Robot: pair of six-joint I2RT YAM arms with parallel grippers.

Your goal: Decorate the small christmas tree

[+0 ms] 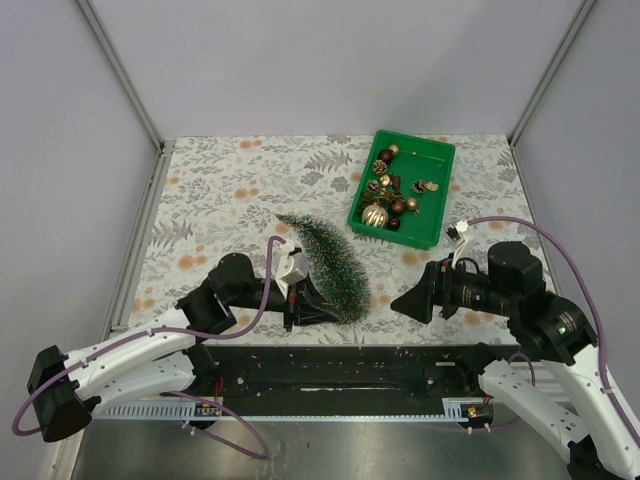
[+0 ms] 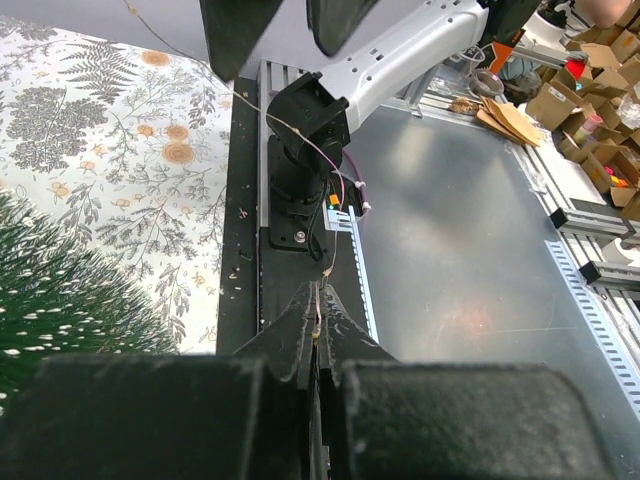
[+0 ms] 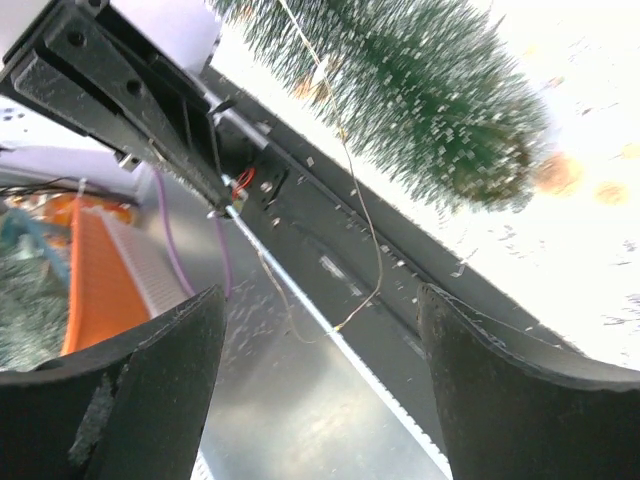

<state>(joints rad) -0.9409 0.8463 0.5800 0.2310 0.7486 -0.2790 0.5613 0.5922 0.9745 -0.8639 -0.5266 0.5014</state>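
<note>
The small christmas tree (image 1: 325,260) lies tilted on the patterned table, its tip toward the back left; its bristles show in the left wrist view (image 2: 60,300) and the right wrist view (image 3: 420,80). My left gripper (image 1: 325,308) sits at the tree's near end, shut on a thin gold thread (image 2: 317,288) pinched between its fingers. The thread (image 3: 372,250) runs loosely down from the tree and curls over the black rail. My right gripper (image 1: 405,298) hangs just right of the tree, open (image 3: 320,300), with only the slack thread between its fingers.
A green bin (image 1: 432,152) of gold and brown ornaments stands at the back right of the table. A black rail (image 1: 340,365) with both arm bases runs along the near edge. Grey walls enclose the table on three sides.
</note>
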